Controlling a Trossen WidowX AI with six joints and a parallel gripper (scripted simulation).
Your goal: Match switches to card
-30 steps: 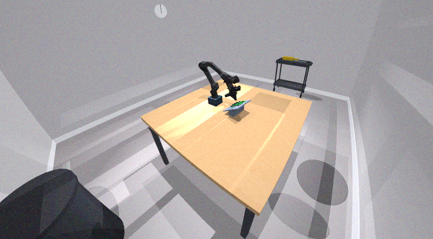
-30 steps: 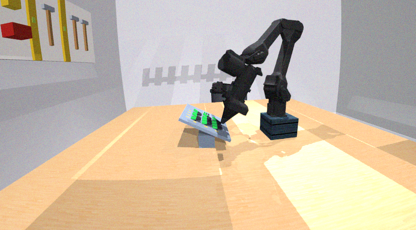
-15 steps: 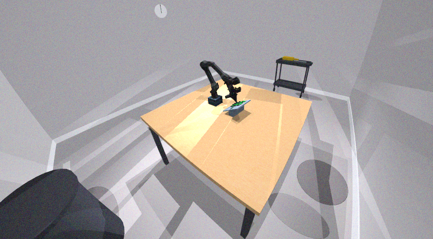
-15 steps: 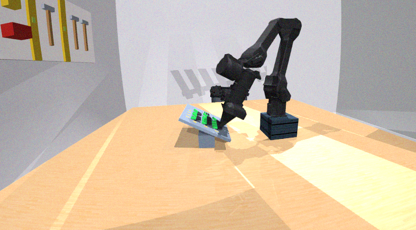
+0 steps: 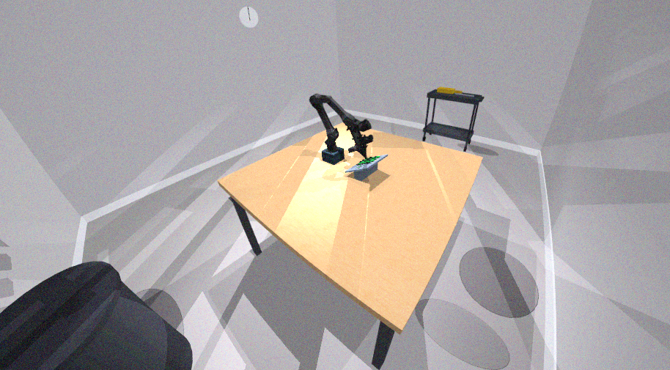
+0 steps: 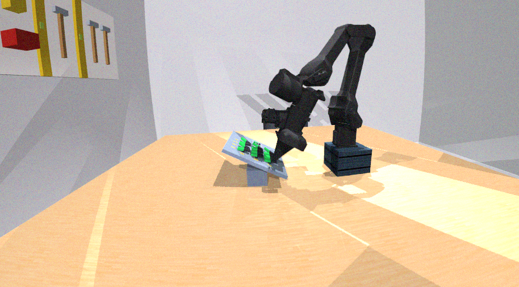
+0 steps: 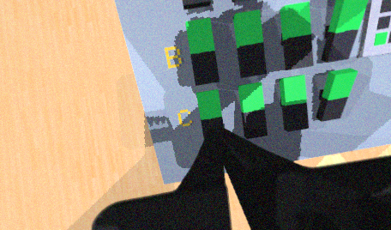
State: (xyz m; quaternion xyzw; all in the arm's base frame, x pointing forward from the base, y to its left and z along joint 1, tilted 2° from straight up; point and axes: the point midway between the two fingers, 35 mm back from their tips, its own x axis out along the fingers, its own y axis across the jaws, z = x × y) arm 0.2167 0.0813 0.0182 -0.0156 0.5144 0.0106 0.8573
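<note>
The tilted blue-grey switch panel (image 5: 351, 169) (image 6: 281, 171) (image 7: 150, 79) stands in front of the arm. My gripper (image 5: 366, 157) (image 6: 273, 159) (image 7: 216, 135) is shut and empty. Its tips are at the dark nearer half of the leftmost row C switch (image 7: 209, 105), covering part of that half; the wrist view does not settle whether they touch. The other row C switches and the row B switches show green far halves and dark near halves. The third row C switch (image 7: 294, 89) seems to have its green half raised. Row A and the card (image 7: 381, 39) are cut off by the wrist view's edge.
The arm's dark blue base (image 5: 332, 155) (image 6: 347, 161) stands behind the panel on the wooden table (image 5: 395, 227) (image 6: 172, 230). A dark cart (image 5: 451, 131) stands beyond the table. A tool board (image 6: 57, 65) hangs on the wall.
</note>
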